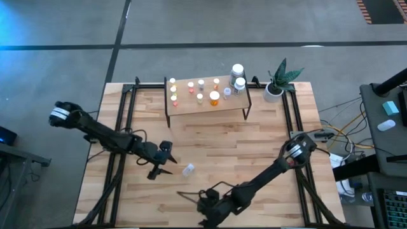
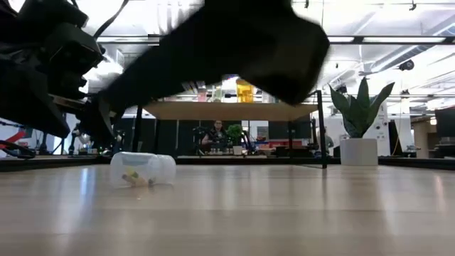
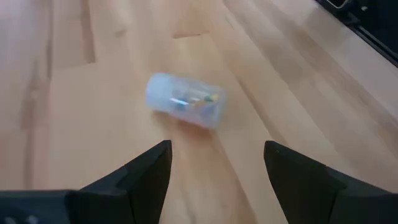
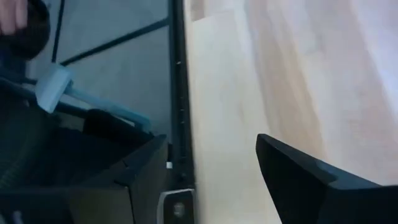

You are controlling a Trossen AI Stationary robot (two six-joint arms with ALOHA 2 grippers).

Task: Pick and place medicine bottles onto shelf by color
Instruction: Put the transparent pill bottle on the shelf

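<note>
Left gripper: the left gripper (image 1: 166, 166) sits low over the table's middle, fingers (image 3: 146, 171) spread apart and empty, aimed at a bottle ahead of it.
Loose bottle: a clear-bluish bottle (image 1: 188, 170) lies on its side on the tabletop (image 1: 254, 146), just beside the left gripper's tips but apart from them; small coloured pieces show inside it (image 3: 186, 101).
Right gripper: the right gripper (image 1: 191, 196) is at the table's near edge, well away from the bottles; its fingers (image 4: 298, 171) stand apart with nothing between them.
Shelf: the shelf (image 1: 206, 105) stands at the far side of the table, carrying small orange and yellow bottles (image 1: 214, 97) in rows, with two larger white-capped bottles (image 1: 238, 70) at its right end.
Other: a potted plant (image 1: 280, 79) stands beside the shelf's right end.
Background: a person (image 2: 215, 134) shows in the room beyond the table.
</note>
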